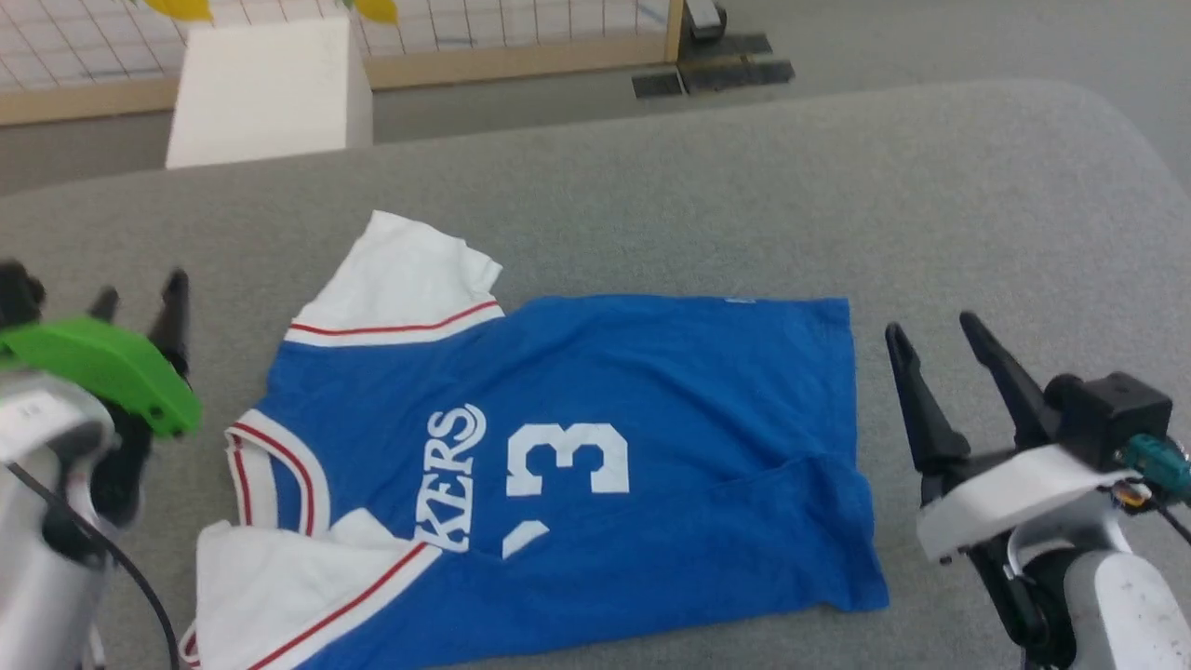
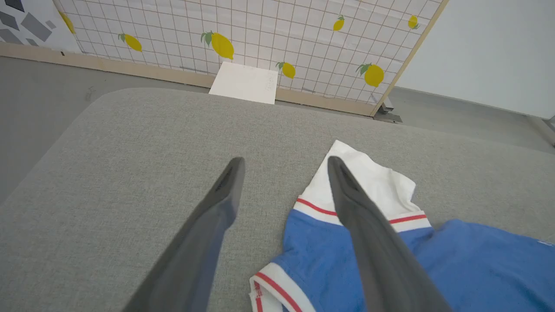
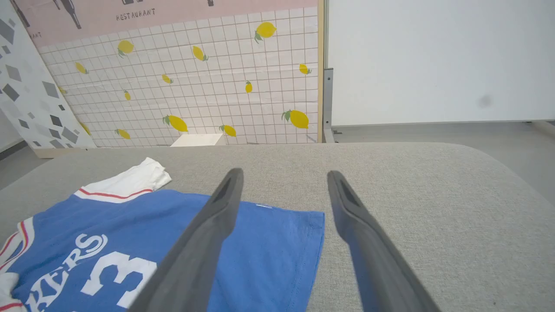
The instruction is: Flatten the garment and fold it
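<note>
Mid-fold: left gripper (image 1: 140, 290) and right gripper (image 1: 930, 328) flank the shirt (image 1: 670, 391), fingers (image 1: 916, 400) spread, empty. The far sleeve (image 1: 409, 270) seemingly needs tucking next.

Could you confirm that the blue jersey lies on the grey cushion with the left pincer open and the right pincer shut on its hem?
Not quite: the right pincer is open too, holding nothing beside the hem of the jersey, as the right wrist view shows. The rest stands.

The garment (image 1: 651, 409) bears white "KERS" and a "3" (another digit beside it is half hidden); a pink wall panel (image 3: 217, 21) reads "RESTAURANT".
</note>
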### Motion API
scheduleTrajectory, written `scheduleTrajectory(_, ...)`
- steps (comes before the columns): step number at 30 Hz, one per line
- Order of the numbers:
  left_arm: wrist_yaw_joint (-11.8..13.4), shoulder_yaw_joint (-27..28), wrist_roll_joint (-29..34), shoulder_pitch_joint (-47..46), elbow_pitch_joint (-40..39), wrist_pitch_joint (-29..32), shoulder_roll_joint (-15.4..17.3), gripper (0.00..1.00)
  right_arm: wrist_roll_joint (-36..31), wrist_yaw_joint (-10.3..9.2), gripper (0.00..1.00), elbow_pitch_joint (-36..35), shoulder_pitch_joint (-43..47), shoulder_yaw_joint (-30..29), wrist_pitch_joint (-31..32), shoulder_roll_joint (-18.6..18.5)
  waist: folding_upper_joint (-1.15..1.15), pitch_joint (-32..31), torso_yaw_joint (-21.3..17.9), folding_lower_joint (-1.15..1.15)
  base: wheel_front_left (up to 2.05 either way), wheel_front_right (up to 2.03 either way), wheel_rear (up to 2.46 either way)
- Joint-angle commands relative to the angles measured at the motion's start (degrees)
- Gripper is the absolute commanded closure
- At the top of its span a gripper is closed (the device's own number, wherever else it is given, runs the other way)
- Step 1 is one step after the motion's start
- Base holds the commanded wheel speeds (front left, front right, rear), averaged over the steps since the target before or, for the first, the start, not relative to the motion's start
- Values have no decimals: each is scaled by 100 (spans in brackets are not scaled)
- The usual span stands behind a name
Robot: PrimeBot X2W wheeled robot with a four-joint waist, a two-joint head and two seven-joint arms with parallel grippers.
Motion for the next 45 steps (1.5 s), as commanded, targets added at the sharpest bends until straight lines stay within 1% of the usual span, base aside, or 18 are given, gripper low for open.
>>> scheduleTrajectory(1,-99,31,73,-386,86,39,84,0,-103,-6,0,-145,-138,14,-7,40,69,688,-303,0,0,0,0)
scheduleTrajectory(6,-417,16,103,-1571,425,342,224,0,-264,-6,0,-551,-428,161,35,160,69,1402,-498,0,0,0,0)
scheduleTrajectory(10,-729,-131,130,-2507,773,838,363,0,-310,-6,0,-709,-634,271,65,206,69,1806,-706,0,0,0,0)
scheduleTrajectory(15,-1186,-539,164,-3408,1140,1861,538,0,-347,-6,0,-734,-801,388,88,246,69,2151,-974,0,0,0,0)
scheduleTrajectory(17,-1328,-713,166,-3643,1259,2307,589,0,-373,-6,0,-718,-859,425,73,259,69,2253,-1061,0,0,0,0)
scheduleTrajectory(19,-1429,-874,186,-3818,1348,2725,657,0,-374,-6,0,-696,-899,463,68,274,69,2353,-1155,0,0,0,0)
scheduleTrajectory(21,-1507,-978,192,-3942,1424,3008,705,0,-360,-6,0,-679,-932,502,44,289,69,2440,-1248,0,0,0,0)
scheduleTrajectory(23,-1569,-1097,212,-4016,1462,3259,735,0,-341,-6,0,-660,-948,518,23,304,69,2525,-1310,0,0,0,0)
scheduleTrajectory(26,-1595,-1229,194,-4017,1528,3589,761,0,-310,-6,0,-610,-973,564,-1,323,69,2619,-1396,0,0,0,0)
scheduleTrajectory(32,-1511,-1425,218,-3761,1746,4062,956,0,-353,-6,0,-476,-1045,684,-70,347,69,2717,-1574,0,0,0,0)
scheduleTrajectory(35,-1409,-1554,140,-3536,1889,4532,1046,0,-332,-6,0,-409,-1044,694,-103,355,69,2709,-1626,0,0,0,0)
scheduleTrajectory(36,-1364,-1569,63,-3464,1925,4711,1050,10,-322,-6,0,-393,-1042,695,-113,358,69,2704,-1639,0,0,0,0)
scheduleTrajectory(37,-1312,-1576,-63,-3371,1946,4937,1043,64,-306,-6,0,-371,-1036,688,-121,361,69,2691,-1649,0,0,0,0)
scheduleTrajectory(38,-1276,-1580,-116,-3324,1923,5046,1051,95,-295,-6,0,-362,-1033,680,-126,362,69,2688,-1651,0,0,0,0)
scheduleTrajectory(39,-1234,-1587,-172,-3267,1886,5162,1059,100,-285,-6,0,-353,-1033,667,-132,364,69,2687,-1650,0,0,0,0)
scheduleTrajectory(42,-1128,-1572,-314,-3129,1744,5335,1047,100,-273,-6,0,-330,-1052,629,-129,368,69,2666,-1636,0,0,0,0)
scheduleTrajectory(45,-1074,-1526,-389,-3081,1599,5315,1019,100,-245,-6,0,-329,-1091,589,-111,370,69,2640,-1591,0,0,0,0)
